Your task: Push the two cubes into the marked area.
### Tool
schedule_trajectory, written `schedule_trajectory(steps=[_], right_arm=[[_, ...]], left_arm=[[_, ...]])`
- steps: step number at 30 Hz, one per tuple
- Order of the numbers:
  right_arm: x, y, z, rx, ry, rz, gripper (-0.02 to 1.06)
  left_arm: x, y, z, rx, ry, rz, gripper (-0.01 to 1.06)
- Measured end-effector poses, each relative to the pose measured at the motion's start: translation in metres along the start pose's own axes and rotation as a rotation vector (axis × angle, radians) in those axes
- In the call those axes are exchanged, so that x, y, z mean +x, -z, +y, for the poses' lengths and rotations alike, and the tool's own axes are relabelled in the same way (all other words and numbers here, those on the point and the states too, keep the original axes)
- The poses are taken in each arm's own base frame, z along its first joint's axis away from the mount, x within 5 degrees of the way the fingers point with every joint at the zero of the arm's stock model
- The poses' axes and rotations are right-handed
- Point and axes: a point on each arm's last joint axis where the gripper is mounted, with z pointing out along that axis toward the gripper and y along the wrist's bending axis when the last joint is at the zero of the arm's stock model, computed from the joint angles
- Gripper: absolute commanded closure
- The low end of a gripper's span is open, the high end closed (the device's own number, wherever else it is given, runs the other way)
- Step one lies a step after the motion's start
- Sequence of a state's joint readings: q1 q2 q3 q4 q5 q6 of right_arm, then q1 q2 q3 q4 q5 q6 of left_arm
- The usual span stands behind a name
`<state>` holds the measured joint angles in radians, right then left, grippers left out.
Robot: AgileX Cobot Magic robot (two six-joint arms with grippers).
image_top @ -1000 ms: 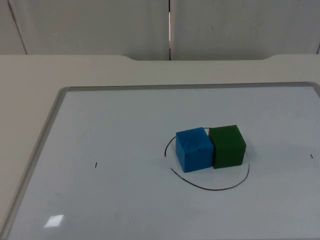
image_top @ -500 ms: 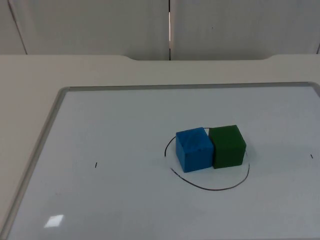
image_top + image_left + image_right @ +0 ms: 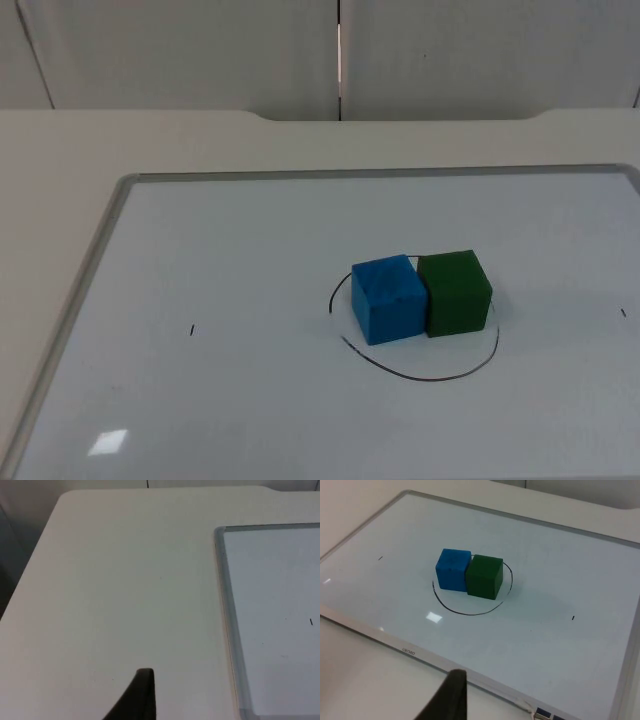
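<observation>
Left gripper [image 3: 142, 697] and right gripper [image 3: 451, 696] apparently parked, each above the table.

- Even, soft light falls from overhead; the scene is bright with no dim patches.
- The whiteboard [image 3: 250, 260] shows a small bright reflection near its front left corner, and another just in front of the drawn circle [image 3: 470, 611] in the right wrist view.
- The blue cube [image 3: 389, 298] and green cube [image 3: 456, 291] cast only faint, short shadows.
- The dark fingertip [image 3: 137, 697] looks soft and out of focus.
</observation>
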<state>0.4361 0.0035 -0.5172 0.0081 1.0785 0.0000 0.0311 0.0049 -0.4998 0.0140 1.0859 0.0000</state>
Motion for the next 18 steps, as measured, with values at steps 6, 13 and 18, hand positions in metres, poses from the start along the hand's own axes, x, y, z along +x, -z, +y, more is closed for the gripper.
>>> schedule_trajectory(steps=[6,13,18], right_arm=[[0.0,0.0,0.0,0.0,0.0,0.0,-0.01],[0.0,0.0,0.0,0.004,-0.002,0.0,-0.01],[0.0001,-0.0001,0.0006,0.069,-0.036,0.001,-0.01]], left_arm=[[0.0,0.0,0.0,0.0,0.0,0.0,0.0],[0.0,0.0,0.0,0.0,0.0,0.0,0.0],[0.0,0.0,0.0,0.0,0.0,0.0,0.0]])
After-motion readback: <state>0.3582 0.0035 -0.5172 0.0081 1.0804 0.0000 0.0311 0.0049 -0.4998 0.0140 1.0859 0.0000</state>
